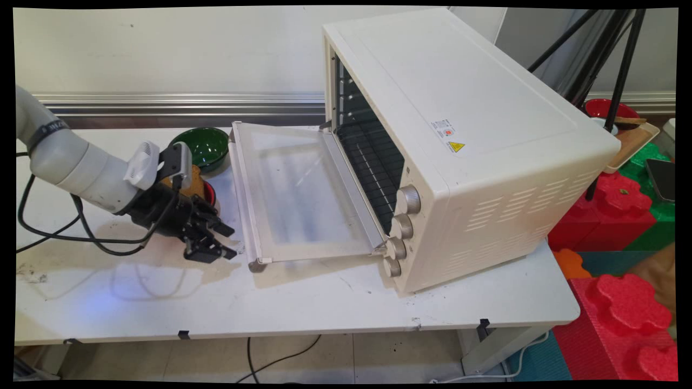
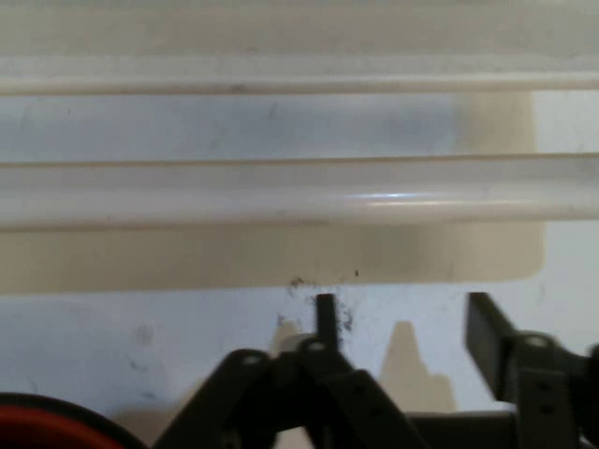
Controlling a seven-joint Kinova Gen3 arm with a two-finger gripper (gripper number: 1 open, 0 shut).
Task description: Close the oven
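A cream toaster oven [image 1: 486, 135] stands on the white table [image 1: 324, 308] with its glass door [image 1: 297, 189] folded down flat toward the left. My gripper [image 1: 231, 242] hovers low over the table just left of the door's handle bar [image 1: 241, 200], pointing at it. In the hand view the handle bar [image 2: 281, 192] runs straight across ahead of the gripper [image 2: 404, 323], whose fingers [image 2: 325, 318] stand open and apart from it, holding nothing. Behind the hand sit a red bowl [image 1: 210, 192] with a brownish item [image 1: 194, 181] in it and a green bowl [image 1: 205, 145].
Four knobs [image 1: 409, 200] line the oven's front right. The oven's rack [image 1: 373, 156] shows inside. Black cables [image 1: 65, 232] trail from the arm over the table's left side. Red and green foam blocks [image 1: 616, 205], a tripod [image 1: 611, 65] and a tray [image 1: 632, 140] stand beyond the table's right end.
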